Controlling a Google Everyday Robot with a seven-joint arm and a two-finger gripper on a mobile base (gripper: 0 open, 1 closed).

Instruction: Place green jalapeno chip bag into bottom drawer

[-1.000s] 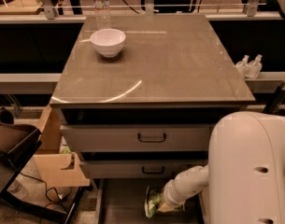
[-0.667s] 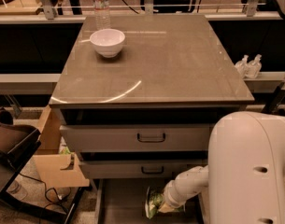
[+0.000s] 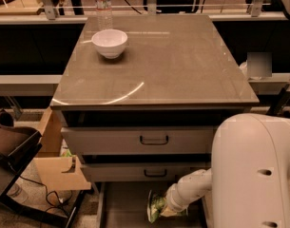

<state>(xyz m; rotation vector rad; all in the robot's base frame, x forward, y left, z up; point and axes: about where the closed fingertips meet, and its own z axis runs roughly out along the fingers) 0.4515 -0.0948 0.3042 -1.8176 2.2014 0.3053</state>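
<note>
Most of the job looks done. Gripper (image 3: 166, 207) is low, inside the open bottom drawer (image 3: 125, 205). Its fingers are opening around the green jalapeno chip bag (image 3: 155, 207), which stands on edge between them. The dark drawer floor lies just beneath the fingers and spreads out on the side away from the arm. Two shut drawer fronts sit above and beyond them. Left to do, I judge: finish letting go, lift clear. White bowl (image 3: 109, 42) on the cabinet top, far beyond the fingers. Against the frame a second back: no visible change; arm, bag and drawer are all in the same places.
</note>
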